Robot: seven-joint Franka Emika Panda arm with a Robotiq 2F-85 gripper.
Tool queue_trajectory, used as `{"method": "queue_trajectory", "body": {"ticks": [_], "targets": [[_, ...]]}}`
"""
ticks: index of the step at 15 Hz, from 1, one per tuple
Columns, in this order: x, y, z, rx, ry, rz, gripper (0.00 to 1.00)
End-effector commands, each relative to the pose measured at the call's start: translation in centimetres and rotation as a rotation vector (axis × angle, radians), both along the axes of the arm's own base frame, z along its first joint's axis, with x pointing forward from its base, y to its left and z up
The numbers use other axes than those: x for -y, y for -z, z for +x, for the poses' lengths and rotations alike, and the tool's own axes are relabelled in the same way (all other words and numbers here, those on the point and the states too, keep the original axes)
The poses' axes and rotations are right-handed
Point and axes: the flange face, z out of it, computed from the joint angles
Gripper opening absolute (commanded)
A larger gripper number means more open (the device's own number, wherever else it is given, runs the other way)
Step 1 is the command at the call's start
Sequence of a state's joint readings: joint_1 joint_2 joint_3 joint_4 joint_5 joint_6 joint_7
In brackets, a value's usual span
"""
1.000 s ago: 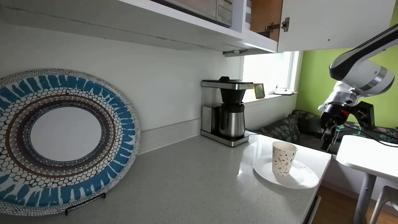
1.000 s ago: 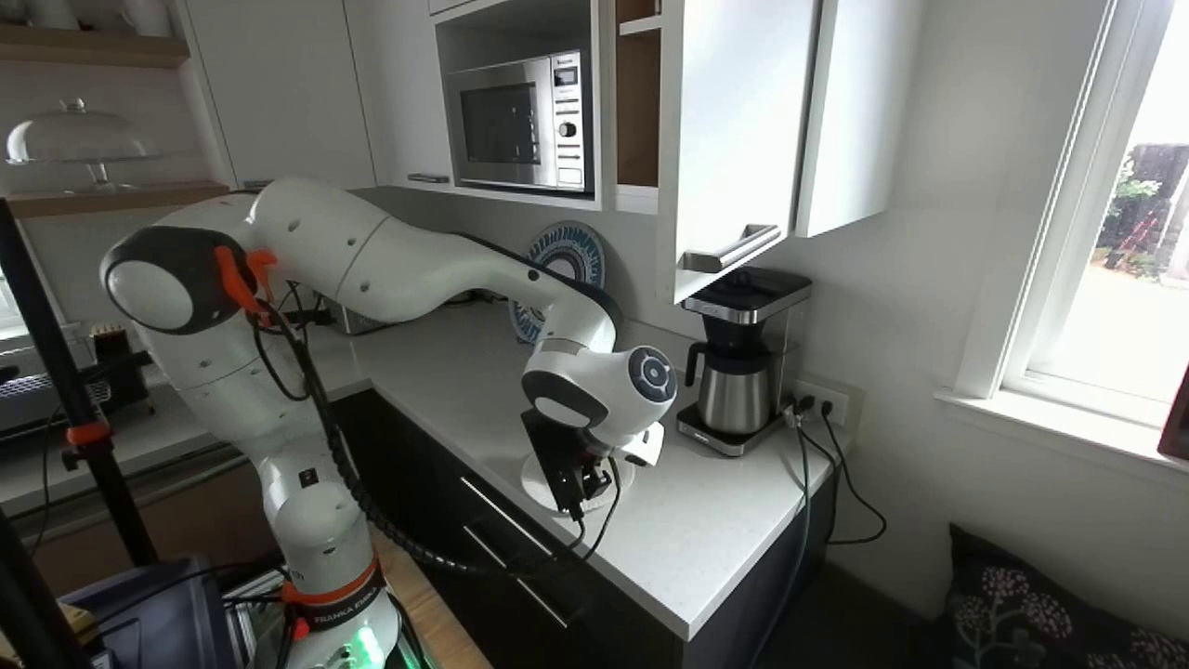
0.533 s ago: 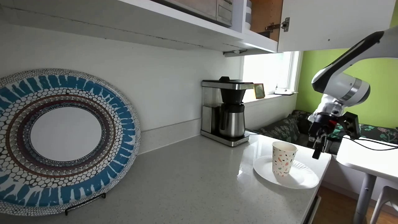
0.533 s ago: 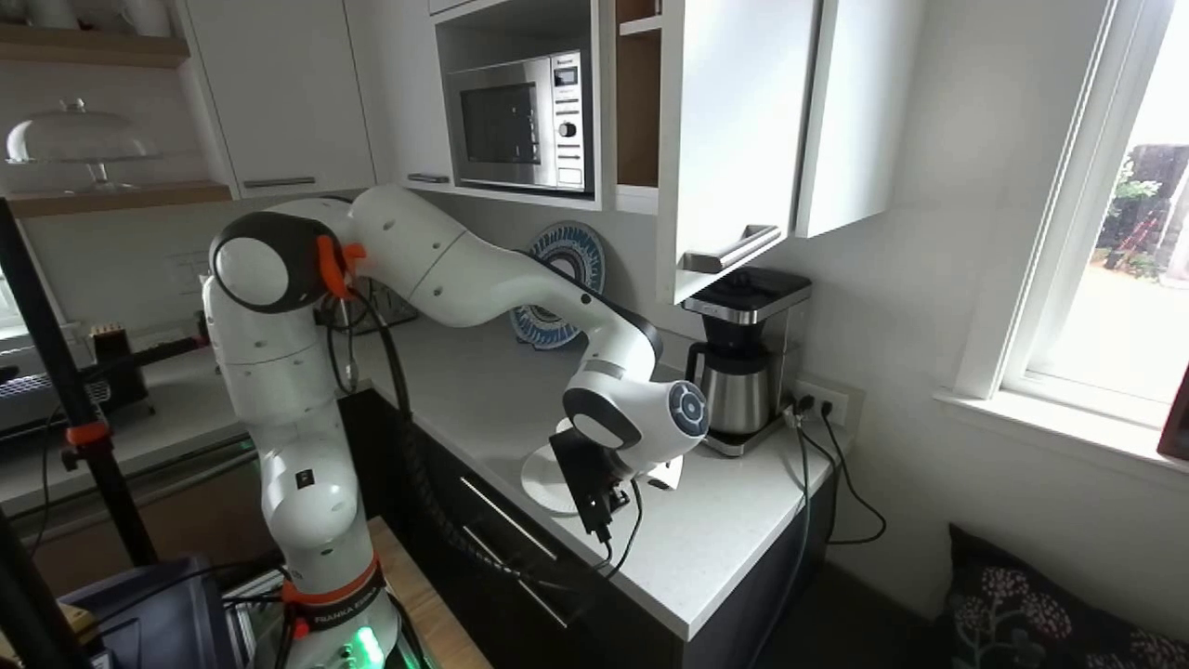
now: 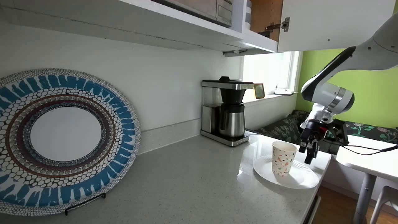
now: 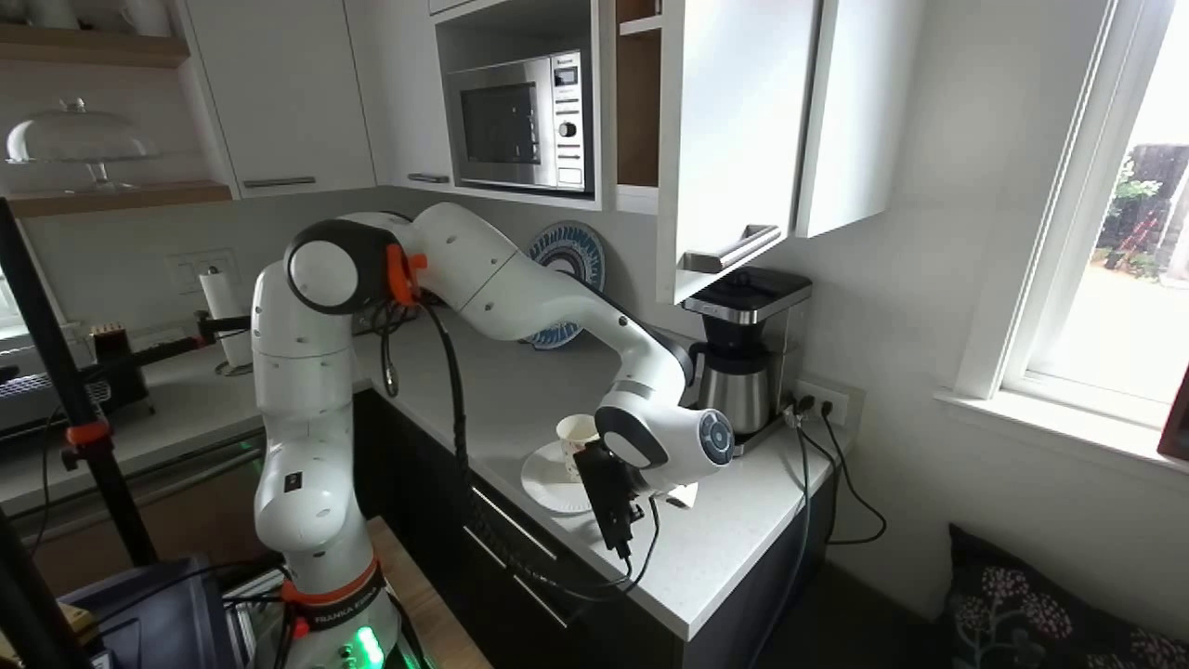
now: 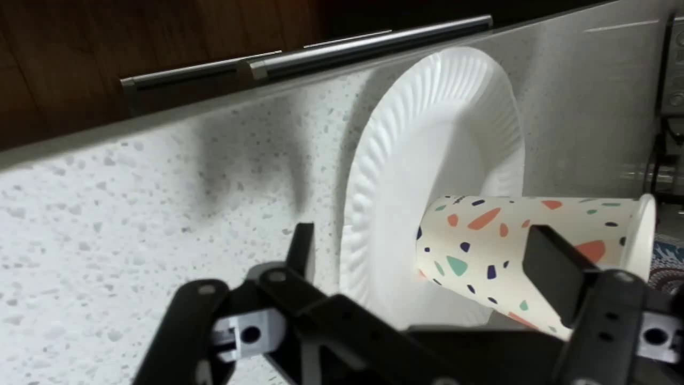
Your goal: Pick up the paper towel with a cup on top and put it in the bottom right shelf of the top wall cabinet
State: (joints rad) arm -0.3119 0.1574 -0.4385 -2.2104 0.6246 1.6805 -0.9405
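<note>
The paper towel is a round white paper plate with a ridged rim, flat on the counter near its edge in both exterior views (image 5: 298, 182) (image 6: 548, 488) and the wrist view (image 7: 395, 214). The cup, pale with coloured specks, stands upright on it (image 5: 283, 158) (image 6: 578, 437) (image 7: 481, 240). My gripper (image 5: 306, 155) is open and empty, beside the plate and a little above the counter. In the wrist view (image 7: 422, 254) one finger is over bare counter and the other overlaps the cup; contact cannot be told. The top wall cabinet (image 5: 329, 25) (image 6: 734, 121) stands open; its bottom right shelf (image 5: 259, 40) shows only its front edge.
A coffee maker (image 5: 228, 115) (image 6: 743, 372) stands at the wall behind the plate. The cabinet door, with its handle (image 6: 734, 249), juts out above the counter. A large blue-patterned plate (image 5: 121, 133) leans on the wall. A microwave (image 6: 520, 121) sits left of the cabinet compartment.
The arm has shifted a little and lowered, bringing my gripper down beside the plate and cup. The cup and plate have not moved.
</note>
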Motion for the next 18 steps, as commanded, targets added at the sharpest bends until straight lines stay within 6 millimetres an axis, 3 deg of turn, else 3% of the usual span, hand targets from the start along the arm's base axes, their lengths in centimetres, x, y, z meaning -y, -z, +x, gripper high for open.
{"method": "queue_trajectory", "body": {"ticks": [1, 18], "targets": [[0.9, 1.3, 0.8, 0.020, -0.001, 0.071, 1.00], [0.6, 3.2, 2.6, 0.010, 0.032, 0.147, 1.00]]}}
